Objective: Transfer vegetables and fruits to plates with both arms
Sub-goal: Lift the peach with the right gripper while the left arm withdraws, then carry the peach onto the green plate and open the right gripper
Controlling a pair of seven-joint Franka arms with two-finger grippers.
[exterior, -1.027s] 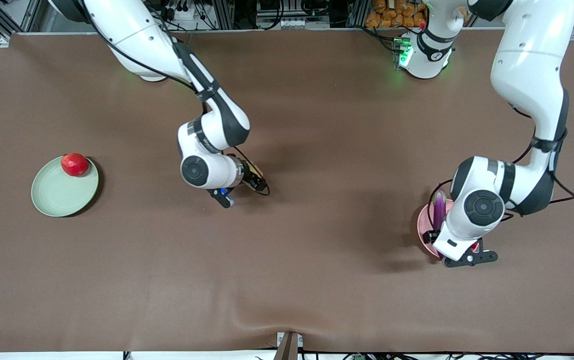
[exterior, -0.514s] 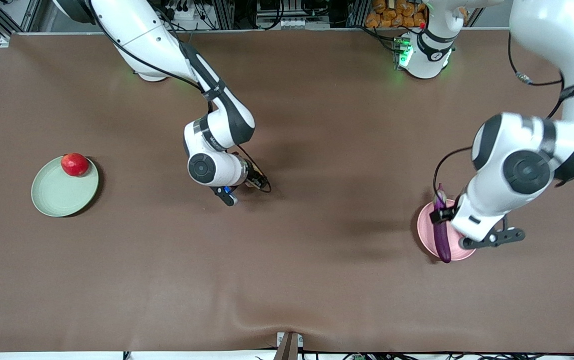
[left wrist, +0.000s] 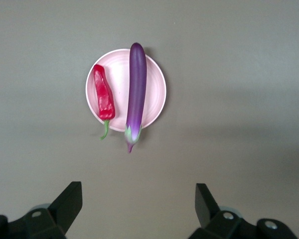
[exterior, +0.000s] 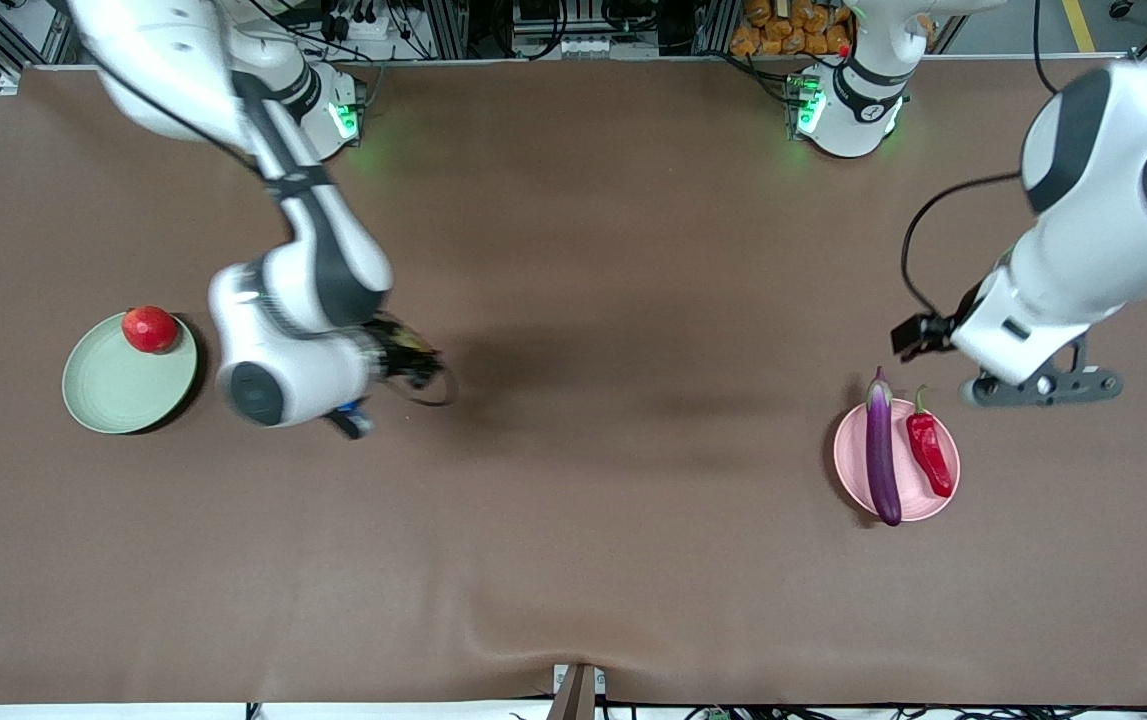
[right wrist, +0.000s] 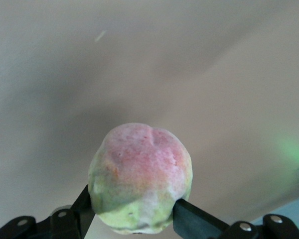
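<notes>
Item 1: green plate [exterior: 123, 385], sitting on the counter [exterior: 613, 560] at middle left of the front frame, toward the right arm's end. The apple [exterior: 150, 329] is resting on the plate's rim edge farthest from the front camera.

Item 2: pink plate [exterior: 851, 460], sitting at middle right of the front frame, toward the left arm's end. The eggplant [exterior: 881, 448] is lying across it, both tips overhanging the rim, cap end pointing away from the front camera. The chili pepper [exterior: 931, 455] is lying just beside the eggplant on the same plate, green stem reaching past the rim.

Item 3: right gripper [right wrist: 132, 216], hanging in the air over bare counter beside the green plate, left of centre in the front frame. Its fingers [right wrist: 192, 216] are pinching the peach [right wrist: 140, 178], a yellow-green fruit with a pink blush.

Item 4: left gripper [left wrist: 139, 204], hovering high over the counter near the pink plate, at the right of the front frame. Its fingers are standing spread wide, carrying nothing.
</notes>
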